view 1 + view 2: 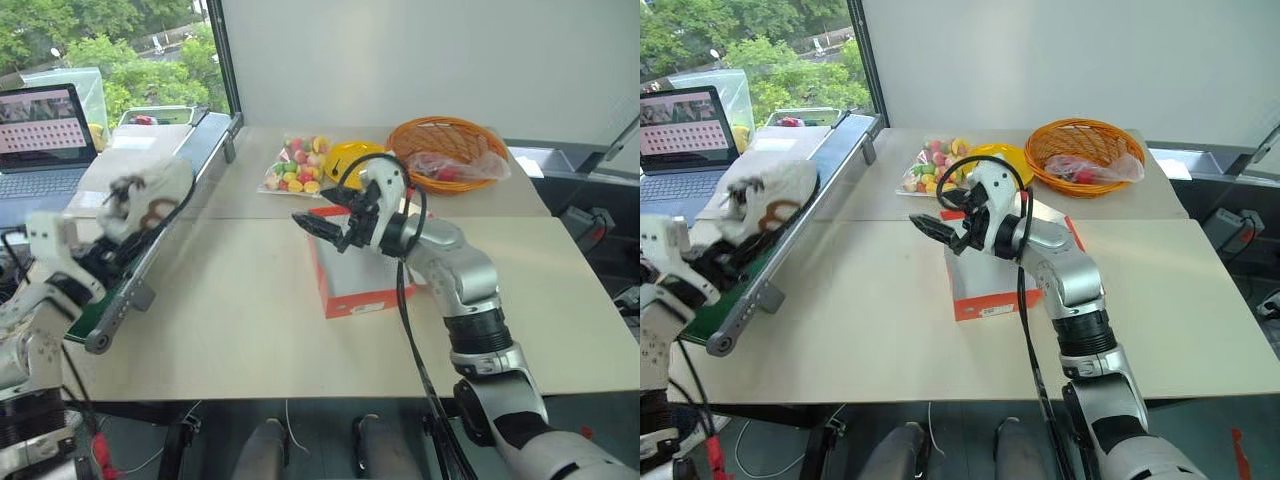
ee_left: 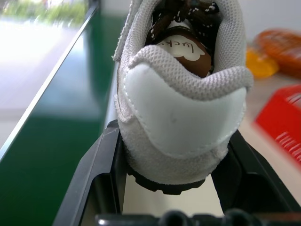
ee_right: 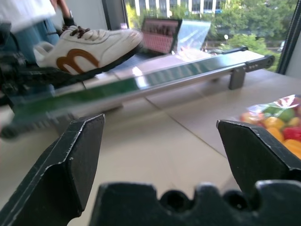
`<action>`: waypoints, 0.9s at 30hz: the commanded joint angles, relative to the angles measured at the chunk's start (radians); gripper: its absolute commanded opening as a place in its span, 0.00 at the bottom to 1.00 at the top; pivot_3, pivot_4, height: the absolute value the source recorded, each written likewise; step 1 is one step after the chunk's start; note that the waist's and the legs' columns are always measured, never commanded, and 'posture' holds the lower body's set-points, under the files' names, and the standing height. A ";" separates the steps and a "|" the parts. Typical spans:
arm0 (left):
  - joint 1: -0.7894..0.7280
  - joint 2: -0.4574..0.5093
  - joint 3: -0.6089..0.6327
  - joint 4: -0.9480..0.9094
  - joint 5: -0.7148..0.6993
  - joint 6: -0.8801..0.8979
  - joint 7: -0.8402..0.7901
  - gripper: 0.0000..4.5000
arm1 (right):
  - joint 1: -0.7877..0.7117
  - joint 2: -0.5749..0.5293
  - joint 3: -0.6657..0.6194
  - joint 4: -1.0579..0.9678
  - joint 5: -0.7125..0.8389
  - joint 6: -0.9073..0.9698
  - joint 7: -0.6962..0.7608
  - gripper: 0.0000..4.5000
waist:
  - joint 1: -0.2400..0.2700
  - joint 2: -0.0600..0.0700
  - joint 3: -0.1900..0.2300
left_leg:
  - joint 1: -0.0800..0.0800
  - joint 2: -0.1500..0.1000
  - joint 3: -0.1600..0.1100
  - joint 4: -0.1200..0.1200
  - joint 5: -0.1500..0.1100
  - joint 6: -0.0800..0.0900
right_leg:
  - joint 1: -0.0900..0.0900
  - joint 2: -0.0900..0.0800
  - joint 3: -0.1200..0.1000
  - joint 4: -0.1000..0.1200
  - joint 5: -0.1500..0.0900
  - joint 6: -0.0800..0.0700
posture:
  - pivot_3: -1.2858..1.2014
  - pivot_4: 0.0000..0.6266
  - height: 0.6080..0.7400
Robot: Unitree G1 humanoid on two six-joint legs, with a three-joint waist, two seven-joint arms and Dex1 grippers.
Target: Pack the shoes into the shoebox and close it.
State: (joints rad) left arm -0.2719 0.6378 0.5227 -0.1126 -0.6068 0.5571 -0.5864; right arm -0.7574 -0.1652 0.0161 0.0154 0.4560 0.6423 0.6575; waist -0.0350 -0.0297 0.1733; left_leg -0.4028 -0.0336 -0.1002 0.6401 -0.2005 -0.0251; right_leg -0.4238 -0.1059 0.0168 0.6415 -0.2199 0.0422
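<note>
An off-white shoe with dark laces and a brown side mark is lifted just above the green belt at the left. My left gripper is shut on its heel end; in the left wrist view the heel sits between both black fingers. The red-orange shoebox lies on the table's middle, its white side label facing me, partly covered by my right arm. My right gripper hovers open over the box's left edge, pointing toward the shoe, with nothing between its fingers.
A green conveyor belt in a metal frame runs along the table's left side. A laptop stands beyond it. A bag of colourful sweets, a yellow object and an orange wicker basket sit behind the box.
</note>
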 commanded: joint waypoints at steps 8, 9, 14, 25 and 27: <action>-0.260 -0.094 -0.186 -0.234 -0.021 0.083 0.213 0.46 | -0.199 0.282 -0.427 -0.018 0.554 0.218 -0.518 1.00 | -0.008 0.000 0.000 | 0.003 0.002 0.000 0.000 0.001 -0.001 | 0.002 0.004 0.000 0.002 0.001 -0.002 | 0.52 0.24 1.00; -0.280 -0.102 -0.211 -0.234 -0.013 0.092 0.222 0.46 | -0.202 0.268 -0.412 -0.024 0.549 0.227 -0.539 1.00 | -0.008 0.000 0.000 | 0.003 0.002 0.001 0.000 0.001 -0.001 | 0.002 0.004 0.001 0.001 0.001 -0.002 | 0.52 0.24 1.00; -0.384 -0.198 -0.291 -0.219 -0.003 0.095 0.289 0.46 | -0.233 0.254 -0.402 -0.042 0.583 0.224 -0.605 1.00 | -0.009 0.001 0.000 | 0.001 0.002 0.001 0.000 0.001 -0.001 | 0.000 0.004 0.001 0.001 0.001 -0.002 | 0.52 0.24 1.00; -0.388 -0.355 -0.380 -0.245 -0.014 0.103 0.337 0.46 | -0.244 0.234 -0.358 -0.039 0.562 0.167 -0.607 1.00 | -0.011 0.001 0.000 | -0.001 0.004 0.002 0.000 0.001 0.000 | 0.000 0.006 0.002 0.000 0.001 -0.002 | 0.52 0.24 1.00; -0.385 -0.385 -0.384 -0.257 -0.032 0.113 0.354 0.46 | -0.244 0.228 -0.348 -0.036 0.554 0.162 -0.599 1.00 | -0.010 0.001 0.000 | -0.001 0.004 0.002 0.000 0.001 0.000 | 0.000 0.006 0.002 0.000 0.001 -0.002 | 0.52 0.24 1.00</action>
State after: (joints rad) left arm -0.6491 0.2645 0.1412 -0.3075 -0.6128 0.6658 -0.2437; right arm -0.9702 0.0713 -0.3511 0.0138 1.0039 0.8343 0.0418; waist -0.0449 -0.0287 0.1735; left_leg -0.4039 -0.0296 -0.0978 0.6407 -0.1998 -0.0254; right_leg -0.4235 -0.0995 0.0185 0.6411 -0.2184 0.0398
